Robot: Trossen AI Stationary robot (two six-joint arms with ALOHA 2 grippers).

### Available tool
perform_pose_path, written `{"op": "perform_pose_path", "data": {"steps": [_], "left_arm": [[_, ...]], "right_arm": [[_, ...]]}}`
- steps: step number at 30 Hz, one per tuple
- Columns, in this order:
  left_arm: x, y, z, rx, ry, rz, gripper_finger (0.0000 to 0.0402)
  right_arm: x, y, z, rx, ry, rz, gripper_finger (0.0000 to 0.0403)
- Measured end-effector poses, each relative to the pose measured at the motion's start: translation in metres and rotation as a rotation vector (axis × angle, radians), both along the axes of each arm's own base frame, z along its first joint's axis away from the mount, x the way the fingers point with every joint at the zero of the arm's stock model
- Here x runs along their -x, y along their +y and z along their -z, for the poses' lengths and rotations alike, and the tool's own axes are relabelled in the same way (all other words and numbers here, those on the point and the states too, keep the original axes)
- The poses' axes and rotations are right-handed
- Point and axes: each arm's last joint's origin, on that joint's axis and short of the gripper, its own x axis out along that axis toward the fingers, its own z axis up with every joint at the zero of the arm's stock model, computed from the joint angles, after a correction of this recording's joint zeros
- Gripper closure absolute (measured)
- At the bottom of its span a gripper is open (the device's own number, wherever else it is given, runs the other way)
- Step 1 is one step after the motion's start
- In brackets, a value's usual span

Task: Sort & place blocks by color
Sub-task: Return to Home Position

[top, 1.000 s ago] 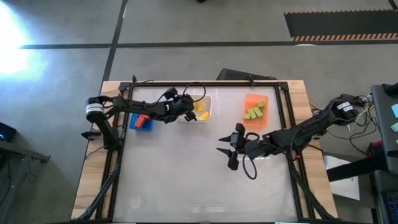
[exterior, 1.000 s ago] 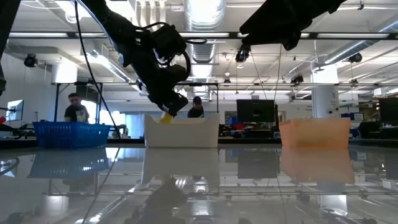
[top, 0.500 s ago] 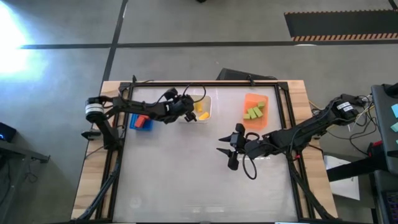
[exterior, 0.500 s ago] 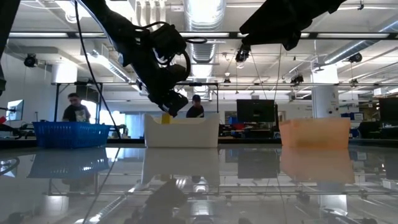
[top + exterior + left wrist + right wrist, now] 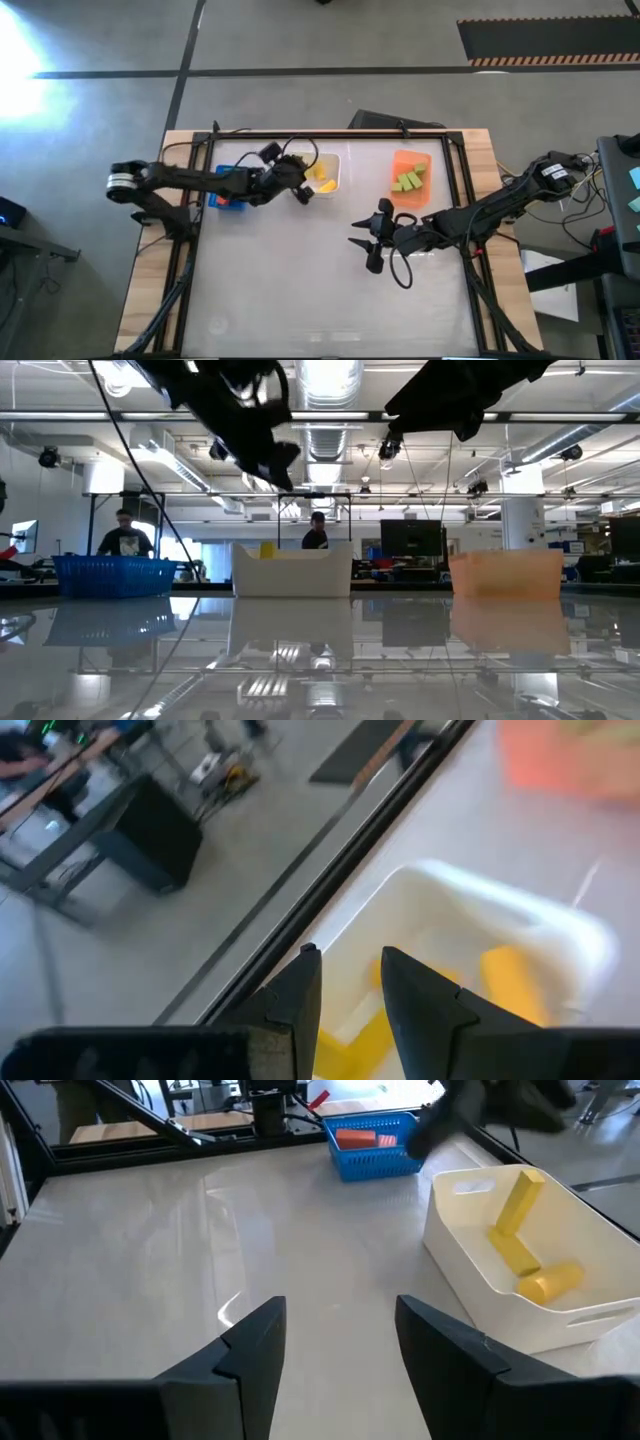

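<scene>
- Two empty tools: left tool [image 5: 300, 191], fingers narrowly parted, raised above the white bin [image 5: 470, 1270]; right tool [image 5: 371, 243], fingers wide, above the counter [image 5: 300, 290].
- Yellow blocks [image 5: 518, 1230] lie in the white bin, red blocks [image 5: 358, 1139] in the blue bin [image 5: 375, 1162], green blocks [image 5: 408, 180] in the orange bin [image 5: 410, 157].
- Judged best: rise clear of the rims before folding back.
</scene>
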Motion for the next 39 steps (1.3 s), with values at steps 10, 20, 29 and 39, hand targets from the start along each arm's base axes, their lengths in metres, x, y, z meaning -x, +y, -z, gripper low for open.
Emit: {"op": "perform_pose_path", "data": {"steps": [10,20,29,39], "left_arm": [[0.043,-0.075,-0.025,0.031,-0.110,0.428,0.0311],[0.105,-0.096,-0.007,0.022,-0.342,0.922,0.0311],[0.134,-0.083,-0.007,-0.065,-0.565,0.874,0.0311],[0.141,-0.071,0.003,-0.099,-0.468,0.631,0.0311]], "right_arm": [[-0.003,0.001,0.011,0.131,0.027,-0.062,0.0223],[-0.009,0.000,0.000,0.272,-0.081,-0.136,0.0241],[-0.021,-0.032,-0.008,0.232,-0.165,-0.161,0.0268],[-0.010,-0.081,-0.001,0.110,0.003,0.296,0.0306]]}}
